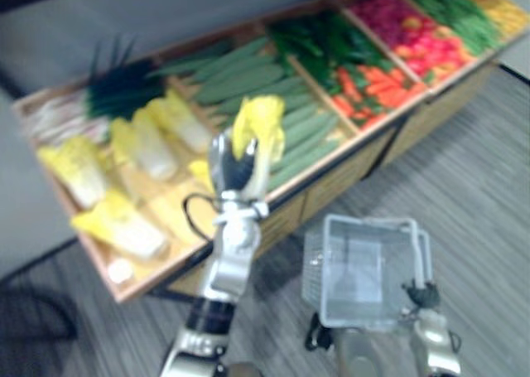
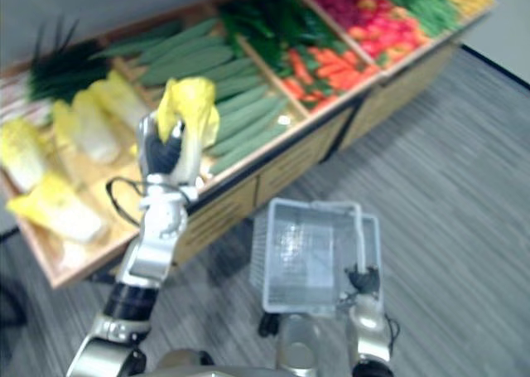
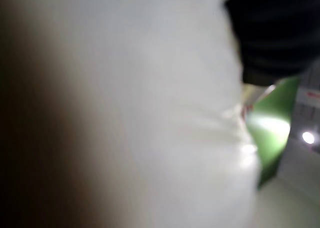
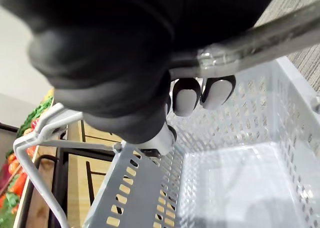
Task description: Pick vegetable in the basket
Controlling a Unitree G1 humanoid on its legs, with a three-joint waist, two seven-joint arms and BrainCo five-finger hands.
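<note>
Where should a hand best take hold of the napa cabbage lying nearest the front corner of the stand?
Probably grip the napa cabbage across its pale, firmer stalk half, coming from above: it lies on its side, and its yellow leaf end looks loose.

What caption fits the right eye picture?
Left robot hand holds a yellow cabbage by the vegetable stand; right robot hand grips the grey basket.

Both eye views look down on stall (image 1: 327, 196) and basket (image 1: 313, 269); wrist views close.
</note>
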